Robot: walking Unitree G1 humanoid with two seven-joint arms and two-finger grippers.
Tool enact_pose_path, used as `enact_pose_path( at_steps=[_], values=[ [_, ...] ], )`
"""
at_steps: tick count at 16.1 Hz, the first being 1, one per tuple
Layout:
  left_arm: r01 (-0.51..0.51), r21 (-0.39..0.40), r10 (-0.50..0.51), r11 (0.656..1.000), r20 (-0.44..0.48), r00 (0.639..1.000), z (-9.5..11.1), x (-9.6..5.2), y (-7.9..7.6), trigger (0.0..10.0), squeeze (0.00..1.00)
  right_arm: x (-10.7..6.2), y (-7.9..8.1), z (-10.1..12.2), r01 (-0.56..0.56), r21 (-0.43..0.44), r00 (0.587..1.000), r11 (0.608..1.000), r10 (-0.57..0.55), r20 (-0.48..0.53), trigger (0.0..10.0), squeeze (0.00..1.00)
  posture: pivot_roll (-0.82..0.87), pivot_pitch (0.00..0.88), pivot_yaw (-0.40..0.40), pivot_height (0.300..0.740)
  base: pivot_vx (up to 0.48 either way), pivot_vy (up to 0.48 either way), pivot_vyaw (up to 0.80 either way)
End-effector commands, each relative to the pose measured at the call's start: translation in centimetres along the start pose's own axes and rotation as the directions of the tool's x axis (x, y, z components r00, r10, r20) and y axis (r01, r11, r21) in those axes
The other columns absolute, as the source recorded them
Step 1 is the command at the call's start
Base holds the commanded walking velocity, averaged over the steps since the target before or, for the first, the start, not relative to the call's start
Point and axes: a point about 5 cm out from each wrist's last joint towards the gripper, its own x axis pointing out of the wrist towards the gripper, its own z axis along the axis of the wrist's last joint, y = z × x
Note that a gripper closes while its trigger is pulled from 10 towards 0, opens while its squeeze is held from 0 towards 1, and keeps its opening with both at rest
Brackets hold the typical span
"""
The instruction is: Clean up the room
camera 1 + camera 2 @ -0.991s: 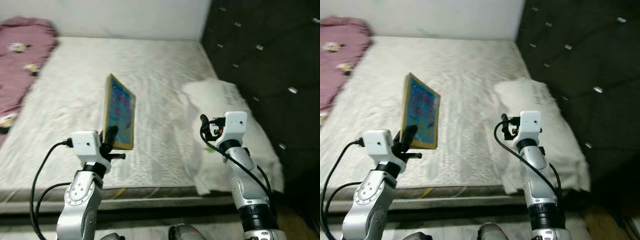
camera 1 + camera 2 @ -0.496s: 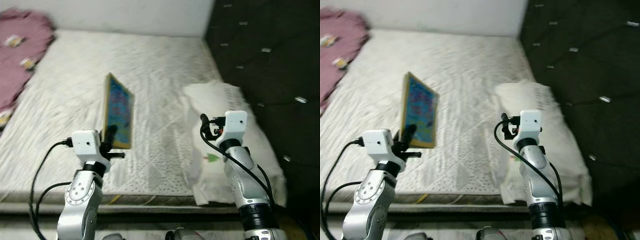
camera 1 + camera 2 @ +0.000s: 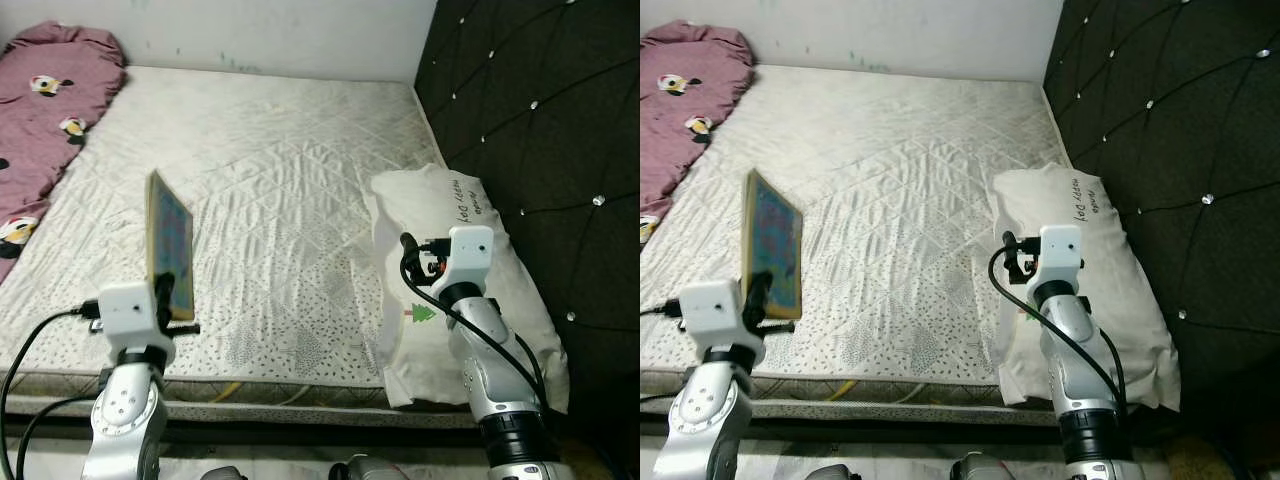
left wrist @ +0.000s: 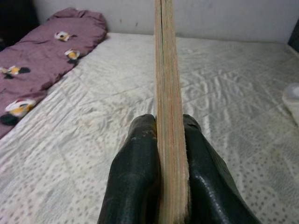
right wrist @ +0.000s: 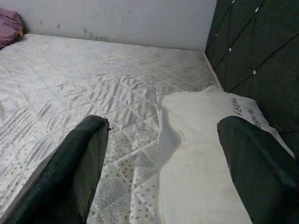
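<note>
1. The bed [image 3: 290, 170] takes most of the scene; its white quilted mattress is bare in the middle, so this part of the room looks already tidy
2. A pink blanket [image 3: 50, 110] with small animal prints lies in a crumpled strip along the left side of the bed; I judge it is not yet folded or put away
3. A white pillow [image 3: 455, 290] lies at the right side, against the dark padded headboard [image 3: 540, 130], a bit askew and hanging over the bed's front edge; it may need straightening
4. The book [image 3: 772, 245], thin with a colourful cover, is held upright in the air above the front left part of the mattress, so it is picked up but not yet put in its place
5. The left pincer [image 4: 161, 154] is clenched on the lower edge of the book, one finger on each cover
6. The right pincer [image 5: 163, 163] is released, fingers wide apart, raised above the pillow and holding nothing
</note>
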Motion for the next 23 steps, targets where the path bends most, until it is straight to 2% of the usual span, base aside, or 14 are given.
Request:
enact_pose_path(
  at_steps=[1,3,5,9,18,23],
  values=[
    [0.003,0.023,-0.005,1.000,0.067,0.998,1.1,-0.1,0.1,10.0,0.00,0.1,0.0,0.4,-0.008,0.002,1.000,1.000,0.008,0.008,10.0,0.00,-0.03,0.000,-0.041,0.698,0.000,0.000,0.00],
    [-0.029,0.034,0.027,0.999,0.055,0.998,1.0,-0.2,0.3,10.0,0.00,0.1,0.0,0.4,-0.011,0.001,1.000,1.000,0.011,0.010,10.0,0.00,-0.03,0.000,-0.042,0.679,0.000,0.000,0.00],
    [-0.019,0.042,0.016,0.999,0.073,0.997,1.1,-0.1,0.1,10.0,0.00,0.1,0.0,0.4,-0.012,-0.001,1.000,1.000,0.012,0.011,10.0,0.00,-0.03,0.000,-0.043,0.665,0.000,0.000,0.00],
    [-0.035,0.021,0.034,0.999,0.069,0.997,1.1,0.1,0.2,10.0,0.00,0.1,0.0,0.4,-0.013,-0.005,1.000,1.000,0.013,0.009,10.0,0.00,-0.03,0.000,-0.043,0.665,0.000,0.000,0.00],
    [0.048,-0.055,-0.043,0.997,0.083,0.996,1.5,0.2,-0.8,10.0,0.00,0.2,0.3,0.6,-0.034,-0.025,0.999,0.999,0.035,0.019,10.0,0.00,-0.03,0.000,-0.048,0.665,0.000,0.000,0.00],
    [0.073,-0.072,-0.066,0.995,0.093,0.993,1.7,0.2,-1.0,10.0,0.00,0.2,0.3,0.6,-0.036,-0.027,0.999,0.999,0.036,0.019,10.0,0.00,-0.04,0.000,-0.052,0.665,0.335,0.000,0.00]
  ],
)
